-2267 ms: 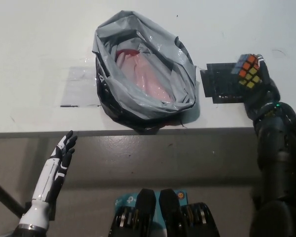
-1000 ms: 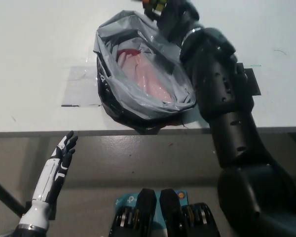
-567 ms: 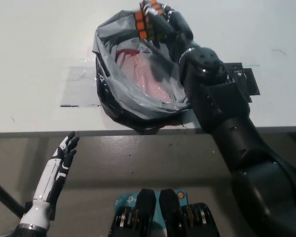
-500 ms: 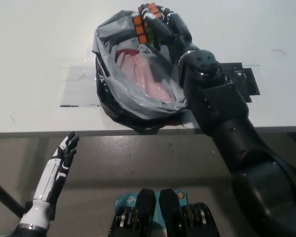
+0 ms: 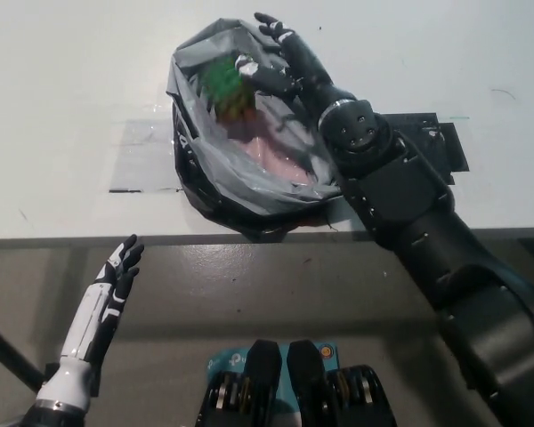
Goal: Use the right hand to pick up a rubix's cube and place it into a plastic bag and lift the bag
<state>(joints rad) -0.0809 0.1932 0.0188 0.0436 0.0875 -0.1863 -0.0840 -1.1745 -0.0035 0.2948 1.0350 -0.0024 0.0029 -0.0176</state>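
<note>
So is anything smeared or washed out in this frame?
Head view: the cube is motion-blurred inside the plastic bag, just off the open right robot hand; glare streaks the bag's rim; the white table looks evenly lit, unclipped.

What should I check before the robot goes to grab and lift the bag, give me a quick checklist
1. Rubik's cube inside the plastic bag: ok; blurred, apparently dropping in.
2. Right hand free of the cube: ok, fingers spread.
3. Right hand already gripping the bag: not ok, it is over the far rim, holding nothing.
4. Bag mouth open: ok.
5. Left hand clear of the bag: ok, open below the table edge.
6. Cube settled: cannot tell.
</note>
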